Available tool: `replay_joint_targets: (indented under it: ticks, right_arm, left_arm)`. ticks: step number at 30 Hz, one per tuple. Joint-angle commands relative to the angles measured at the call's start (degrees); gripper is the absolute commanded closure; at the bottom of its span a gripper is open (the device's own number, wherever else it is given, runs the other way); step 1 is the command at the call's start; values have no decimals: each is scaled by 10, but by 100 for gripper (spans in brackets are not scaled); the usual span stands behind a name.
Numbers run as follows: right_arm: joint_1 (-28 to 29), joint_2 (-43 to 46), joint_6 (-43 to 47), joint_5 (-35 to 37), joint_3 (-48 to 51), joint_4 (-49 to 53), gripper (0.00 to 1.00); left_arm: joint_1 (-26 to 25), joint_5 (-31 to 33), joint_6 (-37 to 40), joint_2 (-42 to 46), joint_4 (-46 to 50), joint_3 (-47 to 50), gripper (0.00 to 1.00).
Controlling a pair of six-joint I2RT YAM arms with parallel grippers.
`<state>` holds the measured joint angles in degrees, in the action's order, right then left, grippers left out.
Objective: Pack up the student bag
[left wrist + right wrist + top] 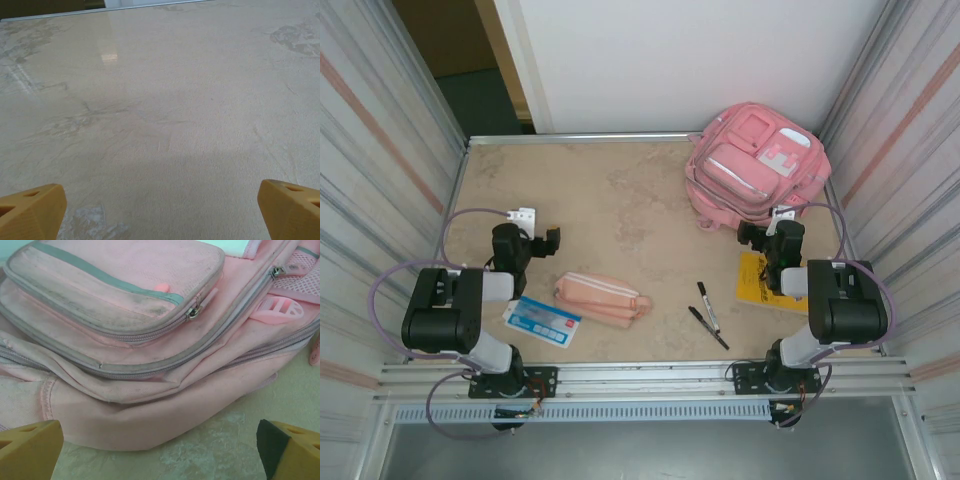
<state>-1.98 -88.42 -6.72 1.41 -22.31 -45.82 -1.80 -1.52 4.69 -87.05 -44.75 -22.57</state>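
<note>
Nearest the arm bases, a blue card [541, 322], pink pencil pouch [602, 297] and two markers [708, 312] lie loose, unpacked. The left gripper [160, 212] gapes over bare table [160, 100]; the right gripper [160, 452], equally wide and empty, faces the student bag [140, 340] at the far right, likely for its zips

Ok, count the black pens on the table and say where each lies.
2. The first pen lies right of the pink pouch; the second pen lies slanted just in front of it. More could be hidden beneath the right arm.
</note>
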Motion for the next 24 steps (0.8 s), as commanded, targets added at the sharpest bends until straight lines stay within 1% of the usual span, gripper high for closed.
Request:
replay_joint_targets:
  ticks: [1,24]
  right_arm:
    - [-3,1,17,-4,-12,1,1]
    - [-7,0,14,-12,-13,1,1]
  left_arm:
    - [6,-5,-2,3,-3,-12,1]
    - [6,-5,-3,4,-4,-11,1]
